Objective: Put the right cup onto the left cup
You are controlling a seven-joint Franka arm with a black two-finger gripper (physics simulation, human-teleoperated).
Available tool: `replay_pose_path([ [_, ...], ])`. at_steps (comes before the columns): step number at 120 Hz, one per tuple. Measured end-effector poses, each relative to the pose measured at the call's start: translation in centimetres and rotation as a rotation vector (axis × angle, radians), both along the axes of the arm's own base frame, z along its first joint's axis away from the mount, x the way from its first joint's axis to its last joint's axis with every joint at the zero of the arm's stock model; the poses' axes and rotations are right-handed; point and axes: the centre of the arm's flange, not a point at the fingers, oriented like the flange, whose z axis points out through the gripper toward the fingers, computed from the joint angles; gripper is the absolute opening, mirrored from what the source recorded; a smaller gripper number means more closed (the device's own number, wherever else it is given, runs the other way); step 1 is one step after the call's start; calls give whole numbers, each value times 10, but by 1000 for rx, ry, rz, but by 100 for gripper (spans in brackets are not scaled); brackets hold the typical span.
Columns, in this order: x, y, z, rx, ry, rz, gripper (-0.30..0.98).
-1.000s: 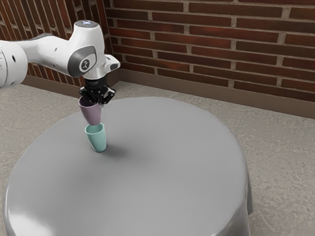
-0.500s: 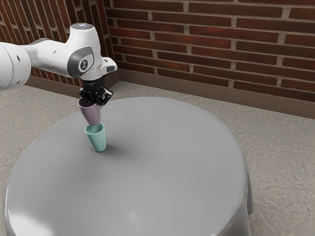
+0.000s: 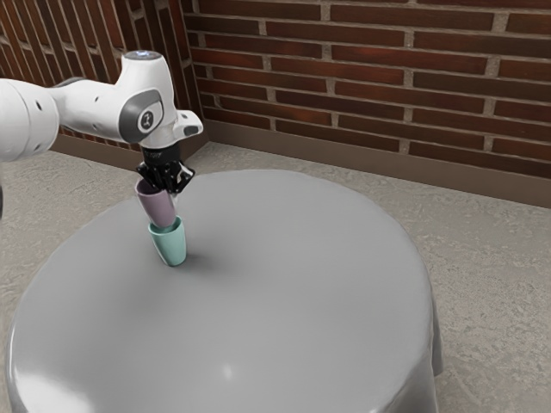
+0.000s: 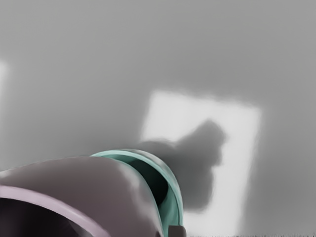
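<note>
My gripper (image 3: 174, 187) is shut on the wall of the purple cup (image 3: 157, 206) near its rim, at the exterior view's left. The cup hangs slightly tilted, its lower end overlapping the mouth of the teal cup (image 3: 170, 244), which stands upright on the table. In the wrist view the purple cup (image 4: 106, 185) covers part of the teal cup (image 4: 175, 202), whose dark inside shows beside it. How deep the purple base sits in that opening is hidden.
The round table (image 3: 284, 284) has a grey cloth, and both cups are near its edge on the arm's side. A brick wall (image 3: 362, 77) rises behind. In the wrist view a dark shadow falls across a bright patch (image 4: 234, 148) beside the teal cup.
My hand has come down with the purple cup, whose lower end now overlaps the teal cup's rim. The teal cup has stayed where it was.
</note>
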Motion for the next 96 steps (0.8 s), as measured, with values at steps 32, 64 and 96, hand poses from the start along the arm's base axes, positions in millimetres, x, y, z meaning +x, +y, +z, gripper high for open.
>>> replay_pose_path([
  [32, 3, 0, -18, -10, 22, -28, -9],
  [64, 4, 0, -27, -15, 31, -49, 11],
  [96, 3, -3, -20, -25, 23, -63, 52],
])
